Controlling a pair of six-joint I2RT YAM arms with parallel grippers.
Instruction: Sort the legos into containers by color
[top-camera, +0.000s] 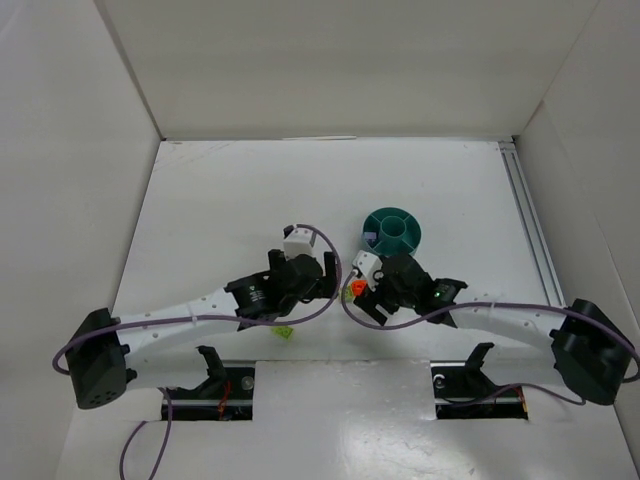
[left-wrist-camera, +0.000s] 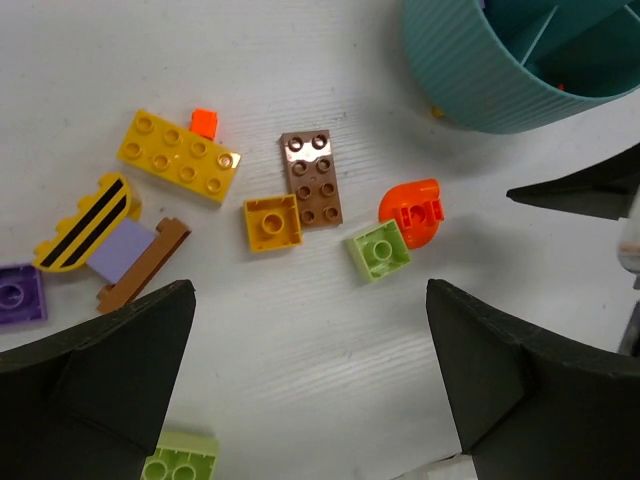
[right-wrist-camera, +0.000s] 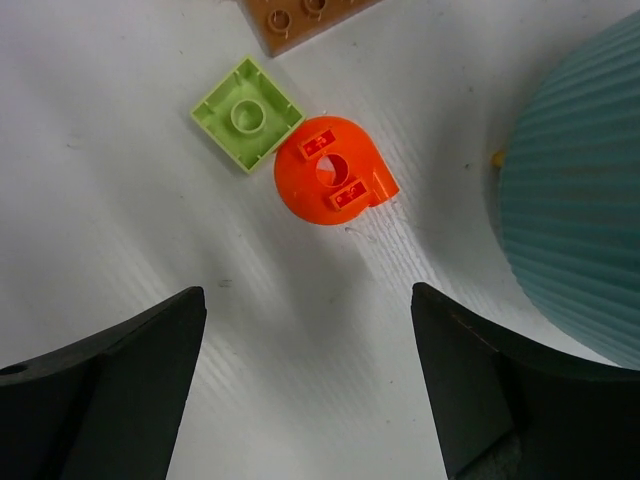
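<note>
Several legos lie on the white table in the left wrist view: a yellow brick (left-wrist-camera: 178, 155), a brown plate (left-wrist-camera: 312, 177), a small yellow brick (left-wrist-camera: 272, 222), a lime green brick (left-wrist-camera: 378, 249), an orange rounded piece (left-wrist-camera: 412, 211), a purple brick (left-wrist-camera: 18, 293). The teal bowl (left-wrist-camera: 470, 80) stands at the top right. My left gripper (left-wrist-camera: 310, 330) is open and empty, just short of them. My right gripper (right-wrist-camera: 308, 320) is open and empty, near the orange piece (right-wrist-camera: 330, 183) and lime brick (right-wrist-camera: 247, 113), beside the bowl (right-wrist-camera: 580, 200).
From above, both grippers (top-camera: 325, 268) (top-camera: 362, 290) meet close together just in front of the bowl (top-camera: 375, 220). A lime brick (top-camera: 284, 332) lies in front of the left wrist. White walls enclose the table; a metal rail (top-camera: 525, 220) runs along the right side.
</note>
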